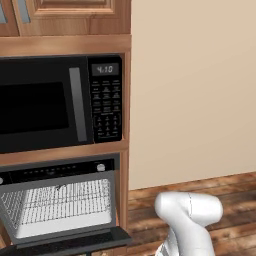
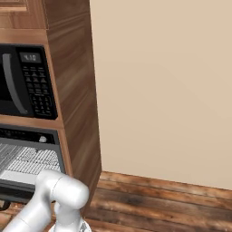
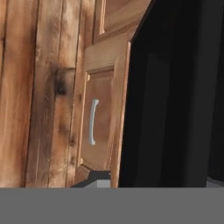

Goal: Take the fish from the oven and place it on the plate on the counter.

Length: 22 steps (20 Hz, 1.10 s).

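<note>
Oven door only partly open, wire racks exposed — fish not made out on them. Finger state cannot be told. Risk: door struck by hand hanging low beside it — drawer handle close.

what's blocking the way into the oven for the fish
The oven door does, in part: it is only partly open, baring the wire racks. The fish itself can't be made out on them, and the plate isn't in sight.
</note>
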Tool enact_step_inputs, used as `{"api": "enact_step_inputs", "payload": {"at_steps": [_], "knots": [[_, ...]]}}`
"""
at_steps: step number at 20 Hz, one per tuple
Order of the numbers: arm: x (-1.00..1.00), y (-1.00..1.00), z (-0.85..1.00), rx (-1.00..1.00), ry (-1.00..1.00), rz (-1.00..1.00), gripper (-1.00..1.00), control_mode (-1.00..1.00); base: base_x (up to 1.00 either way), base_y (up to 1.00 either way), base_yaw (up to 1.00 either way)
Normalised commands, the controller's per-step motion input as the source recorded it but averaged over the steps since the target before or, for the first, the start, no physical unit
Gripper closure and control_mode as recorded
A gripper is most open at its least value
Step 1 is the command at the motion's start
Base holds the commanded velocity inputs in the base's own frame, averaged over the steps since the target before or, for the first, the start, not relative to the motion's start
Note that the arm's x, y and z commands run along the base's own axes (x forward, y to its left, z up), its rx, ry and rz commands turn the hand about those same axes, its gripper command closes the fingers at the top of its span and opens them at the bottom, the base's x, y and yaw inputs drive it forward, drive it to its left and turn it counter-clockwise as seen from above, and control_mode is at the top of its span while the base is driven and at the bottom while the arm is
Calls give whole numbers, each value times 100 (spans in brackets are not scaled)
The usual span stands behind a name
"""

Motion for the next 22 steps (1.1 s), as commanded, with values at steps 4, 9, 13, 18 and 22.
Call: {"api": "enact_step_inputs", "payload": {"at_steps": [4, 9, 13, 18, 22], "knots": [[-96, 0, -86, -5, 17, 8, 100, -100, 0, 0, 0], [-89, 0, -71, -5, 19, 10, 100, -100, 0, 0, 0], [-100, 1, -22, 0, 2, 16, 100, -100, 0, 0, 0], [-100, 4, -6, 0, -2, 16, 100, -100, 0, 0, 0], [-100, 2, 9, 0, -13, 16, 100, -100, 0, 0, 0]]}}
